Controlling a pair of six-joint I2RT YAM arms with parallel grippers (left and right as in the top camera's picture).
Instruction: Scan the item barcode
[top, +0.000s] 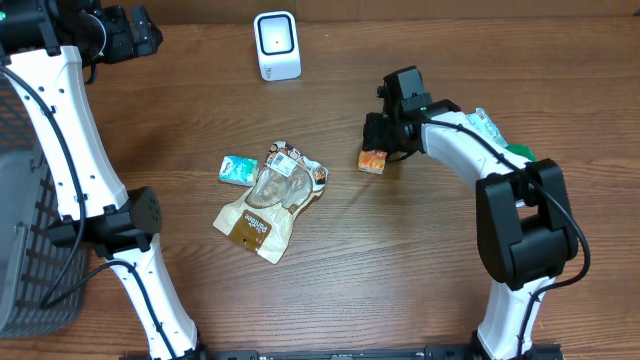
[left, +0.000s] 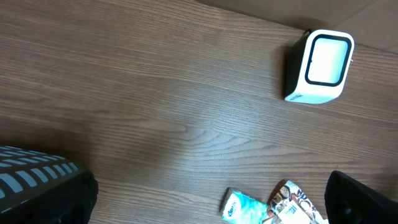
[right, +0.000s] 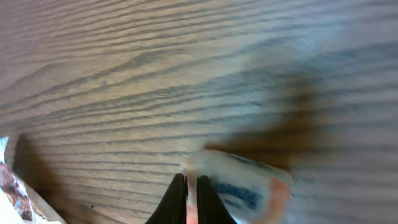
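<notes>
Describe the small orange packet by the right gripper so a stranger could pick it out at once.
Follow the right arm across the wooden table to the right gripper. Pinched at its tip, right of centre, is the small orange packet. Unlike the big tan pouch and the teal packet, it is orange and sits apart.

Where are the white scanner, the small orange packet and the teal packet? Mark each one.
white scanner (top: 277, 40), overhead view, on its dark-framed front window.
small orange packet (top: 372, 160), overhead view, on its middle.
teal packet (top: 238, 168), overhead view, on its middle.
</notes>
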